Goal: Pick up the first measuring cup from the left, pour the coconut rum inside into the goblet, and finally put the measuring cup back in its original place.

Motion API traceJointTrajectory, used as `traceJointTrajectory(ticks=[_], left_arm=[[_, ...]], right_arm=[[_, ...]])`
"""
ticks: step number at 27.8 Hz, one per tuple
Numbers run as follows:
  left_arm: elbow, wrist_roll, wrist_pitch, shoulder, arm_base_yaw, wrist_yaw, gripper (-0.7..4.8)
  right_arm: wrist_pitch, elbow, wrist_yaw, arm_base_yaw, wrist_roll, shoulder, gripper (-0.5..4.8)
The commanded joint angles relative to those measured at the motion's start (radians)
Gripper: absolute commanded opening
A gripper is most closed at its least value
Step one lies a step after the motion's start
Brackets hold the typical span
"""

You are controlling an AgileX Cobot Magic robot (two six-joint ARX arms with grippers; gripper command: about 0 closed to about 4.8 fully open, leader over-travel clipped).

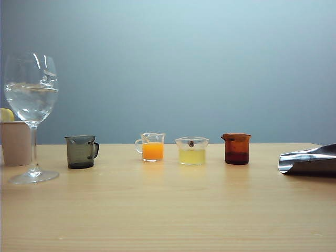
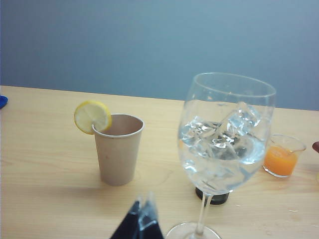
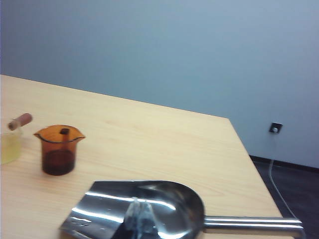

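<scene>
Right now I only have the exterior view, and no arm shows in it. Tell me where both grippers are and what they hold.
Observer: The left gripper is raised, on the near side of the goblet and the paper cup. Its jaws are shut and empty.
Operator: Now the right one.
Observer: The right gripper is at the bowl of the metal scoop. Its jaws are nearly shut and hold the scoop.
Operator: Confirm the goblet's contents.
Observer: Ice cubes sit in clear liquid.

text: none legible | labels: none | brands: none | numbers: none
</scene>
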Motion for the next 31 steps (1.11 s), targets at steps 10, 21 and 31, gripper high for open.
traceJointTrajectory(ticks=[10,21,31], left_arm=[[0.002,0.004,0.008,0.0,0.002,0.004,-0.03],[0.002,0.004,0.008,0.0,0.002,0.005,-0.03],[0.002,0.004,0.008,0.0,0.002,0.006,-0.03]], right_arm=[[-0.011,-0.004,0.126,0.001,0.163,0.0,-0.01],[-0.013,-0.004,0.136,0.0,0.188,0.0,-0.01],[-0.013,-0.004,0.136,0.0,0.188,0.0,-0.01]])
